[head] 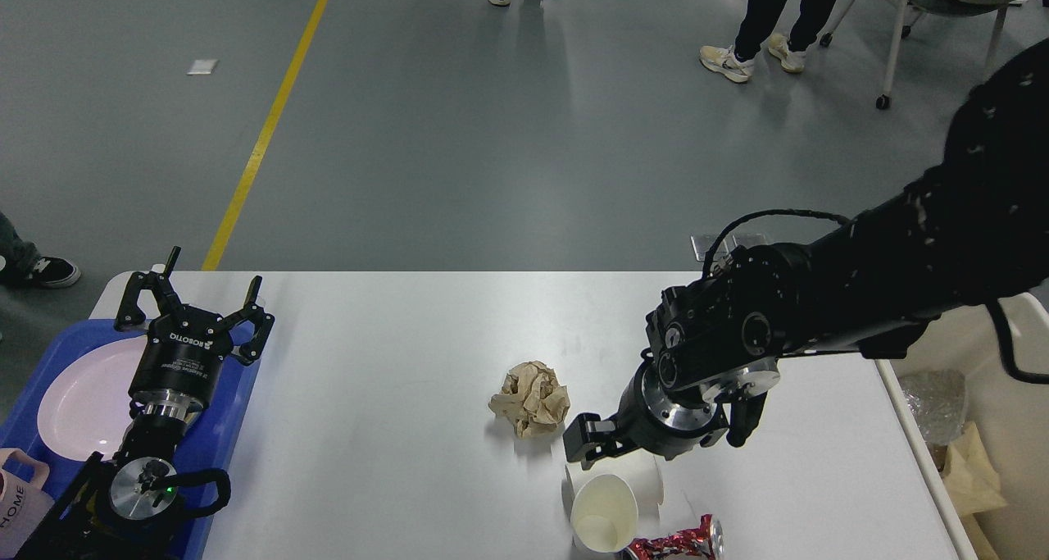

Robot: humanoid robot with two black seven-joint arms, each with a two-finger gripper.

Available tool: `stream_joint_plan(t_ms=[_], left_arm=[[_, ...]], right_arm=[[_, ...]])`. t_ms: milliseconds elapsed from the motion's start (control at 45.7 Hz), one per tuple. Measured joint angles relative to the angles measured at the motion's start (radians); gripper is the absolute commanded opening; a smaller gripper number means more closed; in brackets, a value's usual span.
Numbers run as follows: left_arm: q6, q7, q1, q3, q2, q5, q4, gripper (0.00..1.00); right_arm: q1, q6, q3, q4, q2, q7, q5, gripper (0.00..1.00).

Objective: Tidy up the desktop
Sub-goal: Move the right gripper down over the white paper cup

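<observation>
The white desktop [369,445] carries a crumpled brown paper ball [531,398] near its middle. A white paper cup [606,507] lies on its side near the front edge, mouth towards me, with a crushed red can beside it. My right gripper [635,455] is low over the cup's far end, open. One finger [583,443] stands just left of the cup and right of the paper ball. The other is hidden behind the wrist. My left gripper [192,302] is open and empty at the table's left edge.
A blue tray [233,404] at the left holds a white plate [78,400] and a pink mug [16,498]. A cream bin [996,453] with crumpled rubbish stands at the right. People's feet and a chair are on the floor beyond the table.
</observation>
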State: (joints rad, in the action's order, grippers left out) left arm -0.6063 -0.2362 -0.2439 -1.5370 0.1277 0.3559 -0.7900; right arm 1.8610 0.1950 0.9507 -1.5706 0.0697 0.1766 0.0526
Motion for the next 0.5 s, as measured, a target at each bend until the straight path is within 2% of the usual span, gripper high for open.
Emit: stream_joint_plan(t_ms=[328, 503], left_arm=[[0.000, 0.000, 0.000, 0.000, 0.000, 0.000, 0.000, 0.97], [0.000, 0.000, 0.000, 0.000, 0.000, 0.000, 0.000, 0.97]], right_arm=[[-0.086, -0.019, 0.007, 0.022, 0.023, 0.007, -0.092, 0.90], [-0.139, -0.070, 0.038, 0.037, 0.055, 0.007, -0.120, 0.90]])
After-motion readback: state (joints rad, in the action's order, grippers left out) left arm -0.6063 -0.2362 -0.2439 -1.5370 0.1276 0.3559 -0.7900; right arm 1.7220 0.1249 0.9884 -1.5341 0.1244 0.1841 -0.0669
